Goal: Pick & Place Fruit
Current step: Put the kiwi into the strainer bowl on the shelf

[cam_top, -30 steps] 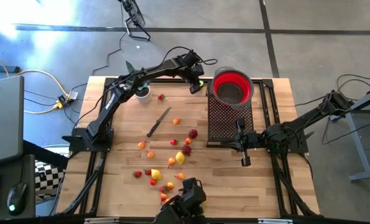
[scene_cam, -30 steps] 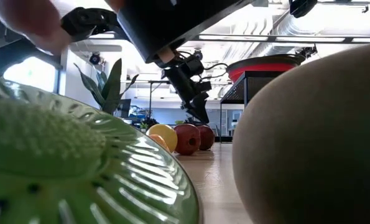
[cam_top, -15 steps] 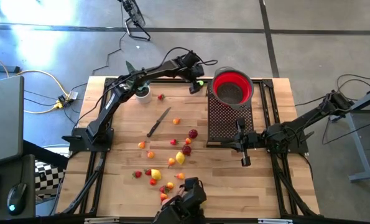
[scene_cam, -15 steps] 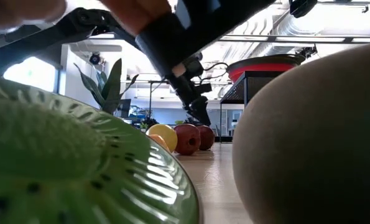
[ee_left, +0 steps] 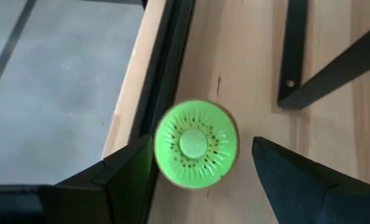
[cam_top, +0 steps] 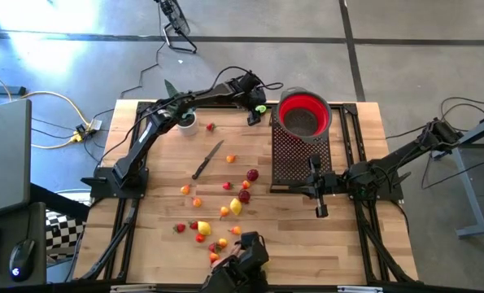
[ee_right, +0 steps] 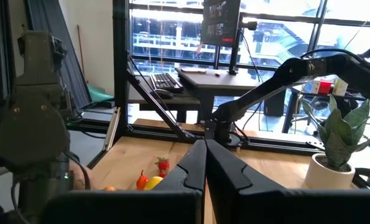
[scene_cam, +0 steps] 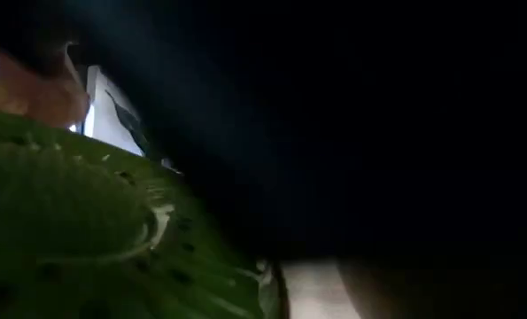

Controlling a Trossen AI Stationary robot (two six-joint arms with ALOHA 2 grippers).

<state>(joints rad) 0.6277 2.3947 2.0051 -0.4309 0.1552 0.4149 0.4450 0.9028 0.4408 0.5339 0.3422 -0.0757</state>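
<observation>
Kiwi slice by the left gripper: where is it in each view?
High: kiwi slice near the table's far edge, left of the red bowl.
Low: too dark to tell.
Left wrist: kiwi slice on the wood, between the open fingers.
Right wrist: not seen.
Shared landmark: the table's far edge.

Green kiwi slice (ee_left: 196,144) flat; other fruit (cam_top: 235,207) scattered mid-table.

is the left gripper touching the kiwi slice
Apart. In the left wrist view the kiwi slice lies on the table between the open left gripper fingers, bare wood showing beside it.
</observation>
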